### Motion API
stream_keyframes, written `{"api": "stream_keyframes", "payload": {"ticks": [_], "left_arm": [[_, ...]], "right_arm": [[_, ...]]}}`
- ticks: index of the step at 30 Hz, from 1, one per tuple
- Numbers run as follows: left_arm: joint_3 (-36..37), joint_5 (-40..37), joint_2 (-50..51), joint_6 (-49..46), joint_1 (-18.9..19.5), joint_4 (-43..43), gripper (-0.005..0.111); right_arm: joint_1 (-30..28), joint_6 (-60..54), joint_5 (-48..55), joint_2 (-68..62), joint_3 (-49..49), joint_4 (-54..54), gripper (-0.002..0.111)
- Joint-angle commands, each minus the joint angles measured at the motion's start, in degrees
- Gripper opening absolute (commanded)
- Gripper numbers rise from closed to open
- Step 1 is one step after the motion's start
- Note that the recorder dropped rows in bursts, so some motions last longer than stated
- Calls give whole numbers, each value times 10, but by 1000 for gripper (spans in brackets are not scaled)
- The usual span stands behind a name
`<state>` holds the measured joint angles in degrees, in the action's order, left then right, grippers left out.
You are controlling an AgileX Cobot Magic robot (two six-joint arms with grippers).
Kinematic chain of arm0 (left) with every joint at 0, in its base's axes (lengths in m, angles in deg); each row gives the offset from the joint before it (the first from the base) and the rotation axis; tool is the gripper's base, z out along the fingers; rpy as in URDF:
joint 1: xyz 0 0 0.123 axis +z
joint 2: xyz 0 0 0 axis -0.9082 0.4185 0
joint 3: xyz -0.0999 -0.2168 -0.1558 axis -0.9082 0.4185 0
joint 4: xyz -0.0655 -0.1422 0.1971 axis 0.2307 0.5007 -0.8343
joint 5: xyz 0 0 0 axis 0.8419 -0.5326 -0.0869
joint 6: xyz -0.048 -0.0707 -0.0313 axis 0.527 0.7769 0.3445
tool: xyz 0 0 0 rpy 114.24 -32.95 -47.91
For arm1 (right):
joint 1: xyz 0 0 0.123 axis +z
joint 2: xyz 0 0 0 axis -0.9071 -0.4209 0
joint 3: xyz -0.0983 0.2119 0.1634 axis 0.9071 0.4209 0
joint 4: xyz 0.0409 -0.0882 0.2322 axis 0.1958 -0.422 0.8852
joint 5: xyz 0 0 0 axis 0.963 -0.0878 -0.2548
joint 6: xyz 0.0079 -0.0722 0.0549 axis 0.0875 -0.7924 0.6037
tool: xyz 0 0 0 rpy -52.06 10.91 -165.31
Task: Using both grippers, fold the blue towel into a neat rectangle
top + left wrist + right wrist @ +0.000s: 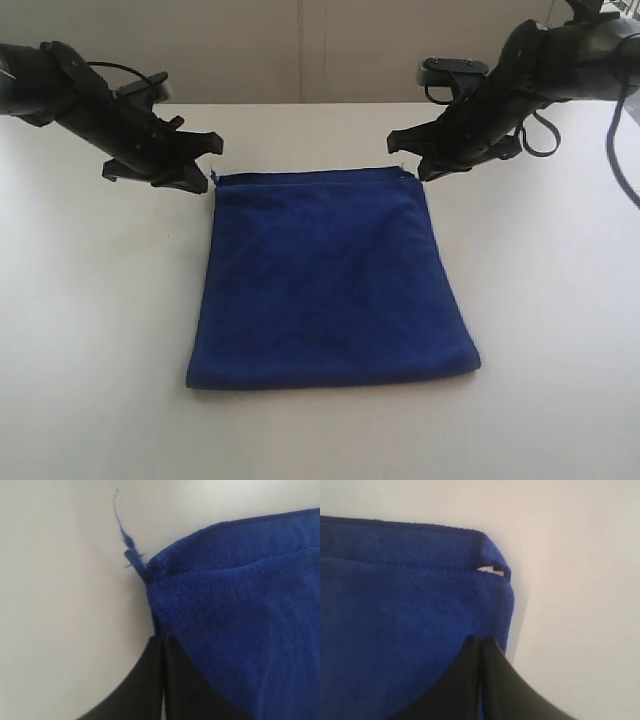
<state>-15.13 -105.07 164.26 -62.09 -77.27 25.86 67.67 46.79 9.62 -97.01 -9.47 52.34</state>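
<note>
Left gripper [205, 172], right gripper [412, 165] at towel's [330, 285] far corners.

A folded blue towel [330, 280] lies on the white table [90, 330].

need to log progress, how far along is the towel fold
Done: the blue towel lies flat on the table, doubled once, two hemmed edges stacked on the side by the hands. In hand: left hand and right hand are shut above that side's corners; they pinch no cloth. Left: perhaps another fold for a neater rectangle.
</note>
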Motion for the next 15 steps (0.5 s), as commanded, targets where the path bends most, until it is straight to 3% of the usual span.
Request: {"api": "stream_keyframes", "payload": {"ticks": [1,4,10,15], "left_arm": [[-11,-7,16,-42,0,84,3],[-11,-1,17,-71,0,115,17],[-11,14,23,-88,0,125,41],[-11,27,34,-91,0,125,41]], "right_arm": [[-3,19,0,-22,-29,-3,10],[-3,20,2,-26,-36,-3,15],[-3,20,5,-26,-36,-7,16],[-3,20,5,-26,-36,-7,16]]}}
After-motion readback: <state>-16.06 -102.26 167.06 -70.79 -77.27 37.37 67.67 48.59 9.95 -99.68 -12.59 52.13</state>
